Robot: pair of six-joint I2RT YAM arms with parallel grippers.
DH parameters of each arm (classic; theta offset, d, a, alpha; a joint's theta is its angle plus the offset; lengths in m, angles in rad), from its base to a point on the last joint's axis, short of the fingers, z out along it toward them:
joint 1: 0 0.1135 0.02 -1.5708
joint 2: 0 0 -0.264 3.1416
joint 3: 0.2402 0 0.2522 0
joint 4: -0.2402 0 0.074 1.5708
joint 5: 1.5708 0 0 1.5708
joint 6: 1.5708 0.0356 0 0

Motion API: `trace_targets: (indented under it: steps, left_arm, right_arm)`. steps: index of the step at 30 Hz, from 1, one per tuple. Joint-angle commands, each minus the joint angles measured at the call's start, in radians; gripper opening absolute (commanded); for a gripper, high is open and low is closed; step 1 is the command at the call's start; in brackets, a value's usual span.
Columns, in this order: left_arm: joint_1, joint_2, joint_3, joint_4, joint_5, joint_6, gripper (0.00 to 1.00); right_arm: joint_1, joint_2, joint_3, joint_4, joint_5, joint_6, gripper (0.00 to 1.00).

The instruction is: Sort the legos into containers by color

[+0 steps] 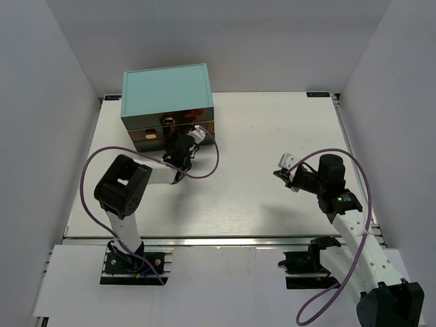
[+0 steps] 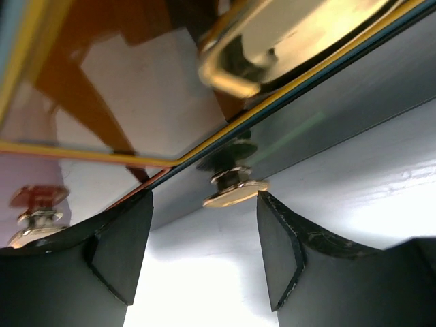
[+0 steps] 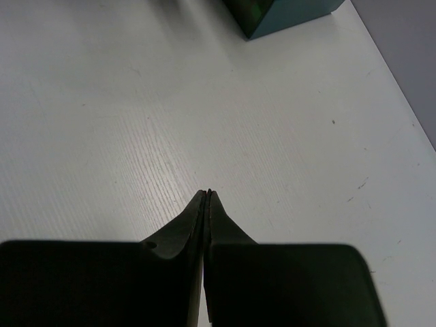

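Observation:
No legos show in any view. The light teal cabinet (image 1: pixel 165 88) stands at the back left, with brownish translucent drawers (image 1: pixel 144 135) in its front. My left gripper (image 1: pixel 182 146) is at that front. In the left wrist view it (image 2: pixel 204 201) is open, and a cream knob (image 2: pixel 235 191) of a low drawer sits just beyond and between the fingertips, untouched. The drawer front (image 2: pixel 122 88) fills the upper left. My right gripper (image 1: pixel 281 174) is shut and empty over the table at mid right; it also shows in the right wrist view (image 3: pixel 207 193).
A second knob (image 2: pixel 34 218) shows at the far left and a larger brass handle (image 2: pixel 272 41) above. The cabinet's corner (image 3: pixel 286 13) shows far ahead of the right gripper. The white table (image 1: pixel 259 136) ends at grey walls on the left, right and back.

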Motion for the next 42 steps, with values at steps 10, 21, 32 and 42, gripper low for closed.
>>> trace_targets:
  steps: [10, 21, 32, 42]
  left_arm:
    - [0.002, -0.43, -0.021, -0.237, 0.151, -0.248, 0.72]
    - [0.013, -0.864, -0.134, -0.487, 0.862, -0.643, 0.98]
    - [0.002, -1.096, -0.228, -0.473, 0.978, -0.555, 0.98]
    - [0.002, -1.17, -0.246, -0.473, 0.916, -0.52, 0.98]
  right_arm:
    - [-0.002, 0.021, 0.004, 0.042, -0.006, 0.02, 0.0]
    - [-0.025, 0.028, 0.012, 0.165, 0.097, 0.348, 0.89]
    - [-0.094, 0.076, 0.101, 0.178, 0.257, 0.675, 0.89]
    - [-0.172, 0.071, 0.106, 0.184, 0.251, 0.712, 0.89]
